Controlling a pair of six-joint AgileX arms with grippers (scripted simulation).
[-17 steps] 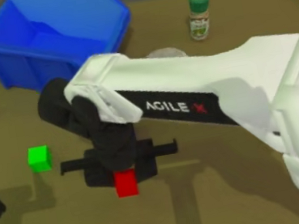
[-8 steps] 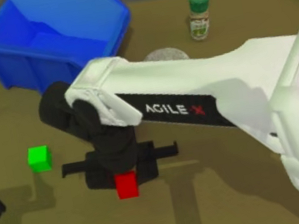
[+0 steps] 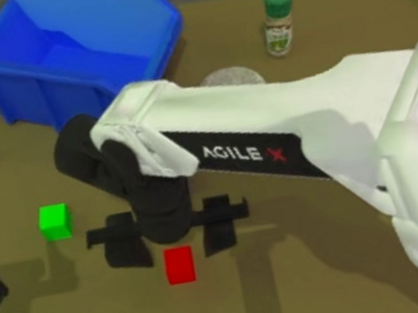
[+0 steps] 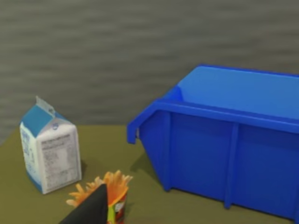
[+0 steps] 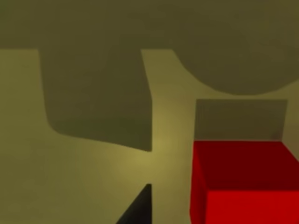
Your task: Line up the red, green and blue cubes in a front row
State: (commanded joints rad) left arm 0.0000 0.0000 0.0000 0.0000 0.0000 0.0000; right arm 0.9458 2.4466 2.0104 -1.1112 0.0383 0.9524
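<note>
- Olive counter (image 3: 311, 284).
- Red cube (image 3: 180, 265) sits on it near the front, middle-left.
- Green cube (image 3: 55, 222) sits on it, left of the red one, apart.
- Blue bin (image 3: 71, 51) at back left.
- Green-capped bottle (image 3: 278, 20) upright at the back.
- Milk carton (image 4: 50, 151) and fries box (image 4: 110, 196) beside the bin.

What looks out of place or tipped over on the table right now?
Nothing stands out. The red cube sits flat below the open right gripper, the green cube sits flat to its left, and the seasoning bottle stands upright.
</note>
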